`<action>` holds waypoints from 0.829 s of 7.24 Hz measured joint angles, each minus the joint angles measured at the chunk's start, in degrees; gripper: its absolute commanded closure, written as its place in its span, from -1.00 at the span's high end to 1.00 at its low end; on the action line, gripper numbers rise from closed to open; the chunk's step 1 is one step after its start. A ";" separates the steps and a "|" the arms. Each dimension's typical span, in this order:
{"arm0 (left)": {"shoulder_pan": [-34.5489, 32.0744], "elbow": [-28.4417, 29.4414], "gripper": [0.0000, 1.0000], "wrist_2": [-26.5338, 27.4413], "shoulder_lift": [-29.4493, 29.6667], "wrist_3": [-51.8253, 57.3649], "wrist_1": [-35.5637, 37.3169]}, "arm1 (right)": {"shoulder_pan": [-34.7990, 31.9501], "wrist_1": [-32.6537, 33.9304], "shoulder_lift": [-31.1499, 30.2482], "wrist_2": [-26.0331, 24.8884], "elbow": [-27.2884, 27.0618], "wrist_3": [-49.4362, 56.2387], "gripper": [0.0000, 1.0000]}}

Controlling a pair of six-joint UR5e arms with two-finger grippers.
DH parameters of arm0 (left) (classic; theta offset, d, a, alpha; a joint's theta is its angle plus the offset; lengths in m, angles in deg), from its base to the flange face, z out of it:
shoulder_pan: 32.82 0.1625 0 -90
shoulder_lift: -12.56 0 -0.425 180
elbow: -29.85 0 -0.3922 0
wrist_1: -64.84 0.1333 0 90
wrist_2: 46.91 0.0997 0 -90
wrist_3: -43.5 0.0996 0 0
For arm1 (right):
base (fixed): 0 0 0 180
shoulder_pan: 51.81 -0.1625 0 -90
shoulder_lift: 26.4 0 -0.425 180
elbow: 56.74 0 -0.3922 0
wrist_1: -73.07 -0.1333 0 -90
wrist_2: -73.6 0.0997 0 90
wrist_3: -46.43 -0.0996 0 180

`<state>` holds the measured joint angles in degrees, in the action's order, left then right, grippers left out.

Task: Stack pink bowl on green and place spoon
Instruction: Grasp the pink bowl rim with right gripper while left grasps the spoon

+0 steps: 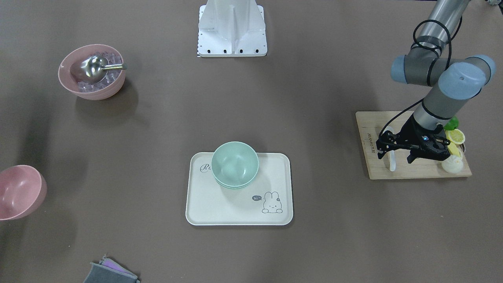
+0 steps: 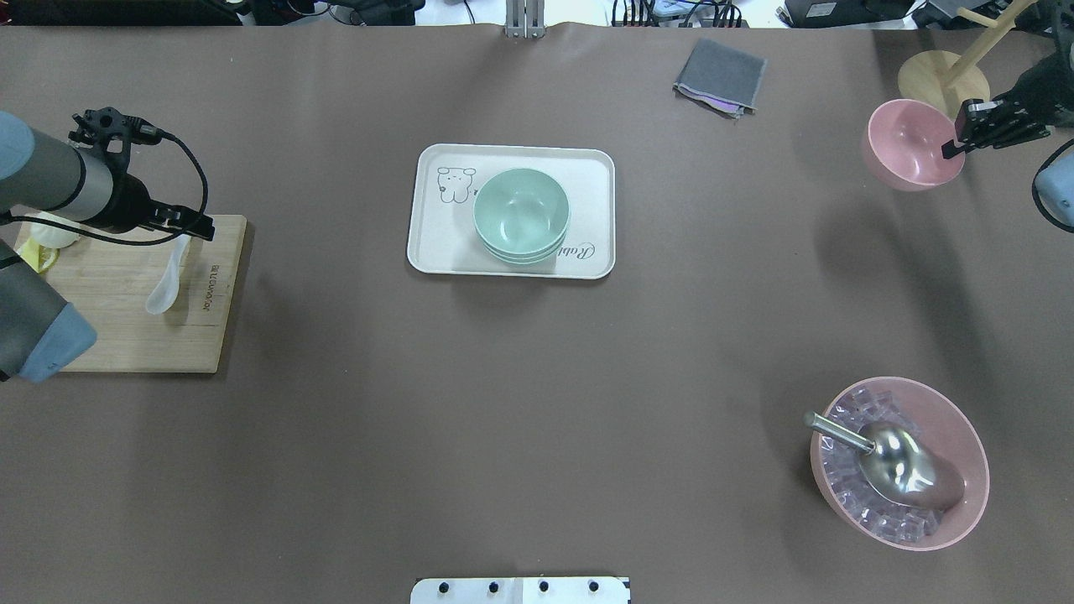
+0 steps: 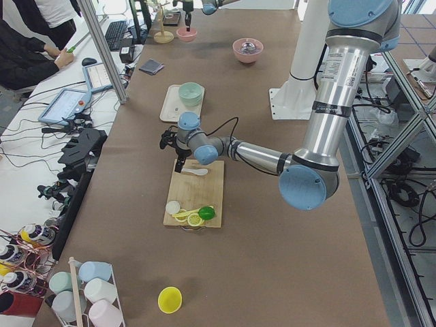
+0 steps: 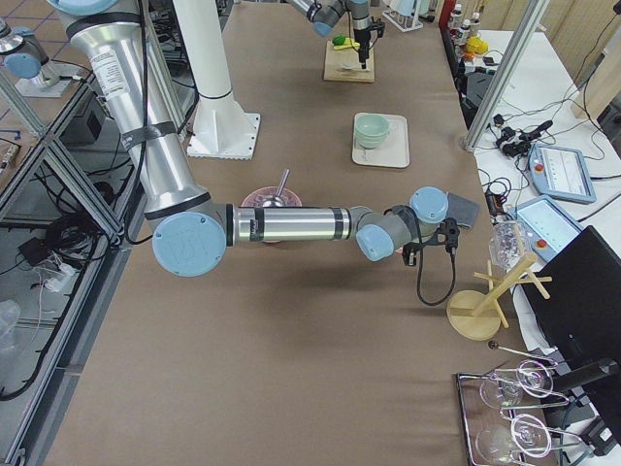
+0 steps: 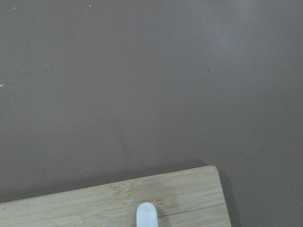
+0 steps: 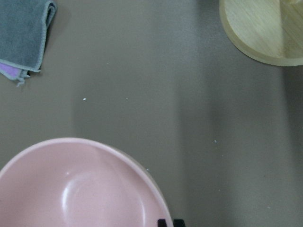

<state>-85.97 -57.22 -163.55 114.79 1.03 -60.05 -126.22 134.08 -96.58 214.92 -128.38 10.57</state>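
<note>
At the bench's left end, the left gripper [image 1: 394, 158] hangs over the board [image 2: 126, 335]. Its jaws stand apart, one on each side of the handle of the white spoon [image 2: 161, 289], which lies flat on the wood. Over at the right end, by the far edge, the right gripper [image 6: 168, 222] is pinched together on the rim of the pink bowl [image 6: 71, 189], which sits tilted. The green bowl [image 2: 520, 214] waits on the tray [image 2: 436, 243], mid-bench towards the far edge.

pink bowl [image 2: 913, 147]: plain | green bowl [image 2: 521, 214]: mint | spoon [image 2: 164, 285]: translucent white | tray [image 2: 436, 247]: cream, rabbit print
</note>
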 measured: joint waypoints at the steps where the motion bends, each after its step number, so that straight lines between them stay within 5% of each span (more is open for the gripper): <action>1: 0.60 -0.05 0.31 0.00 -0.53 -0.04 0.00 | -0.02 0.01 0.08 0.12 -0.93 -0.97 -1.00; 4: 0.99 -0.26 0.04 -0.03 -1.45 -0.07 0.00 | -0.03 0.05 0.41 0.10 -1.63 -1.88 -1.00; 6: 1.02 -0.28 0.04 -0.07 -1.54 -0.07 0.04 | -0.03 0.07 0.54 0.09 -1.68 -2.00 -1.00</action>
<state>-84.94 -57.50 -163.62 113.24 0.96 -60.01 -126.25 134.15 -96.04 215.02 -130.06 8.57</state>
